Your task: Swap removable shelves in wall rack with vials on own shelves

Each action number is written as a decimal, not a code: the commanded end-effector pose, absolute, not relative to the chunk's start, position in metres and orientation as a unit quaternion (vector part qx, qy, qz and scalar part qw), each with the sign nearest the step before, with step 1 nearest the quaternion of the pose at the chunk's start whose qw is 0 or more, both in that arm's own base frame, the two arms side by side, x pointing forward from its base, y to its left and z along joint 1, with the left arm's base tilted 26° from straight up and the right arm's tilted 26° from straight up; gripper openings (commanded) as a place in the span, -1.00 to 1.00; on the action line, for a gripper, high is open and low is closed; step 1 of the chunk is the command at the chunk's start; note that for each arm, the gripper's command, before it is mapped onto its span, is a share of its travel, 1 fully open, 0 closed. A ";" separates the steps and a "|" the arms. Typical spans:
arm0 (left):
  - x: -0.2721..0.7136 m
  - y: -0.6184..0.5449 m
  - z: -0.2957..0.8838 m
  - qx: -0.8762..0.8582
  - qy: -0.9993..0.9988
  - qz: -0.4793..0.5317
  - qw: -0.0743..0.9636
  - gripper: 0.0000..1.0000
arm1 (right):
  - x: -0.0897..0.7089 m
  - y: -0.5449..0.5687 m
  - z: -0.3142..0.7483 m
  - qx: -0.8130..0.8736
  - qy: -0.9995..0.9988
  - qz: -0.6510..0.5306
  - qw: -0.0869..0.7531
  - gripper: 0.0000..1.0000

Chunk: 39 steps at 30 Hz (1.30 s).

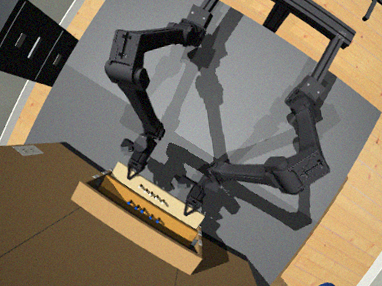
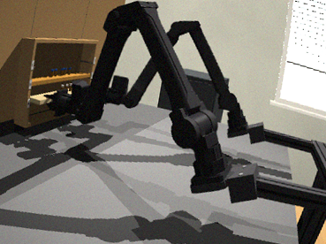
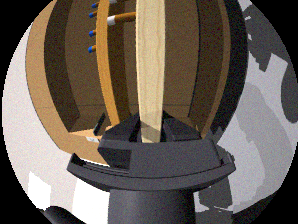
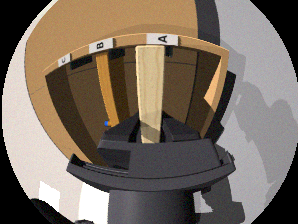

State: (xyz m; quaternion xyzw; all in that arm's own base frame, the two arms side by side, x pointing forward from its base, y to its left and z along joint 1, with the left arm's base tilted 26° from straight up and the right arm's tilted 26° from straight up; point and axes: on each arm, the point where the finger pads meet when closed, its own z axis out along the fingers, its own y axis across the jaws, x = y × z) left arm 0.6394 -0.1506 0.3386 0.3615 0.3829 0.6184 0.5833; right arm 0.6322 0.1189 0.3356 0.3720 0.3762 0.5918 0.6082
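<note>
Holding the pale shelf (image 1: 175, 202) (image 2: 39, 99) (image 3: 150, 60) (image 4: 150, 80) near label "A" (image 4: 162, 39) are left tool (image 1: 187, 211) (image 2: 50, 98) (image 3: 151, 131) and right tool (image 1: 130, 175) (image 4: 150, 112)

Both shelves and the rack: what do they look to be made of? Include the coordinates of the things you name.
The pale shelf (image 1: 182, 204) (image 3: 150, 55) (image 4: 150, 80) looks like light, unvarnished wood: fine grain runs along its edge. The orange shelf (image 3: 103, 55) (image 4: 106, 80) seems to be wood too, perhaps stained, from its warm, even colour; I can't make out clear grain. The rack (image 1: 138, 228) (image 2: 26, 78) is plain tan, matte, maybe wood or fibreboard.
</note>
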 end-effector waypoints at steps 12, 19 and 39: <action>0.672 -0.151 0.371 0.346 0.375 0.620 0.596 -0.76 | 0.667 0.118 0.368 0.361 0.357 0.605 0.614 -0.76; 0.684 -0.151 0.374 0.347 0.376 0.620 0.596 -0.76 | 0.679 0.118 0.372 0.361 0.357 0.605 0.614 -0.76; 0.706 -0.149 0.381 0.346 0.376 0.620 0.596 -0.76 | 0.701 0.118 0.380 0.359 0.356 0.605 0.615 -0.76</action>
